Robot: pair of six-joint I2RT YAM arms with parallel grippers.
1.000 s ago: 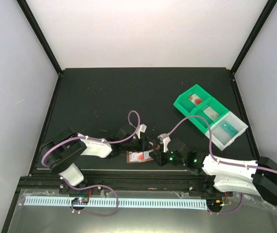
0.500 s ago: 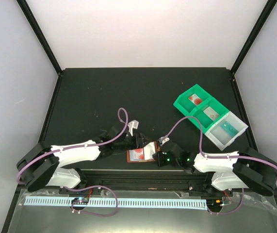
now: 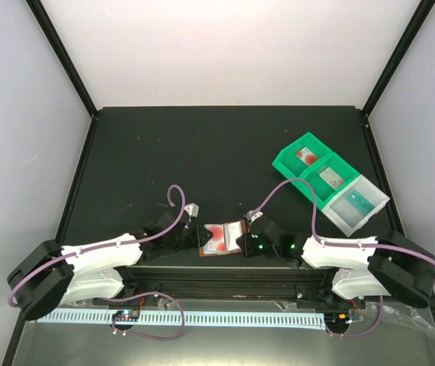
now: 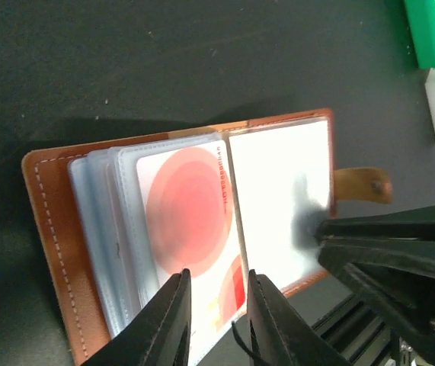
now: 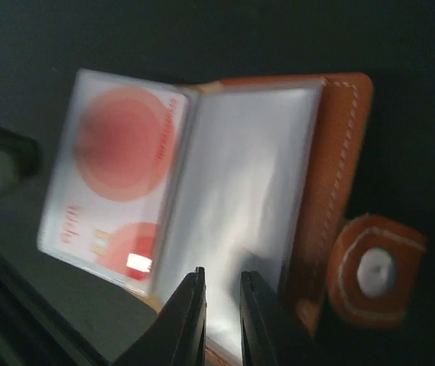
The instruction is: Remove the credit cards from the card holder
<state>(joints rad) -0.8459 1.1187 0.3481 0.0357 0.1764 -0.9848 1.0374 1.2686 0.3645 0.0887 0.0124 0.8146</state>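
The card holder (image 3: 223,238) lies open at the near edge of the black table (image 3: 164,145), between my two arms. The green tray (image 3: 287,163) sits far off to the right.

My left gripper (image 4: 215,309) is over the near edge of the top credit card (image 4: 190,221), the white one with the round red blot. Its two black fingers are close together with a small gap. I cannot tell if they pinch the card or just sit above it.

My right gripper (image 5: 221,313) is over the near edge of the empty clear page on the right side. Its fingers are almost together too. I cannot tell if they hold the page or only press on it.

I think the job now is to slide the red-blot card out of its sleeve. To do it well, I should keep the right side pinned so the holder does not come along. I should grab only the card, not the sleeve around it, and pull straight along the pocket.

The cover is brown leather with pale stitching, soft and bendy. The sleeves (image 4: 99,229) are thin, shiny, see-through plastic, stacked like book pages. The card is flat, stiff and smooth. The snap tab (image 5: 373,271) is a round brown flap with a pale button.
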